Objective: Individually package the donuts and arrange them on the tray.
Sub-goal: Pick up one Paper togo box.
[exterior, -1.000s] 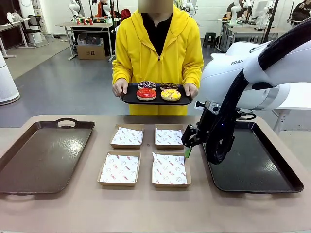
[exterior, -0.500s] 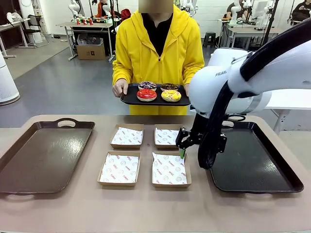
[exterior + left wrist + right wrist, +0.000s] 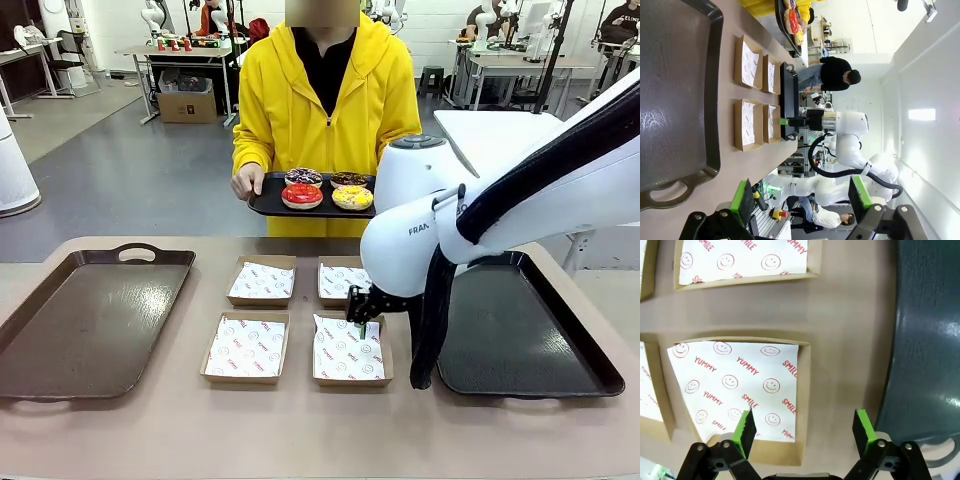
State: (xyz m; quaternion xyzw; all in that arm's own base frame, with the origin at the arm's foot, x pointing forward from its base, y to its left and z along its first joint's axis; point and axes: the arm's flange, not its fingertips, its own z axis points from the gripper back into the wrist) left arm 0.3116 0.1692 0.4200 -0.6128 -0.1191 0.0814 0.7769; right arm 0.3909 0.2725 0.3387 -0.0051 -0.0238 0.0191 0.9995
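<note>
- A person in a yellow hoodie [image 3: 325, 90] stands at upper centre of the front view, holding a black serving tray [image 3: 262, 203] at waist height, above and behind the table's far edge.
- The four donuts [image 3: 326, 187] sit on that held tray. The red donut [image 3: 301, 195] is front left and the yellow-iced donut [image 3: 352, 197] front right, with two darker donuts [image 3: 303, 176] behind them.
- Four paper-lined cardboard boxes [image 3: 246, 349] lie in a two-by-two block at the centre of the table, all without donuts. The paper is printed with smileys.
- A brown handled tray [image 3: 90, 320] rests at the left of the frame and a dark tray [image 3: 520, 345] at the right, each bare.
- The right gripper [image 3: 362, 318] hangs at frame centre, over the top edge of the lower right box [image 3: 348, 352].
- In the right wrist view this gripper [image 3: 803, 427] is spread wide and grasps nothing. One green pad is over the box's paper corner and the other is over bare table beside the dark tray's rim.
- The left gripper [image 3: 802, 200] is likewise released and empty, its green pads at the bottom of the left wrist view, near the brown tray's handle end.
</note>
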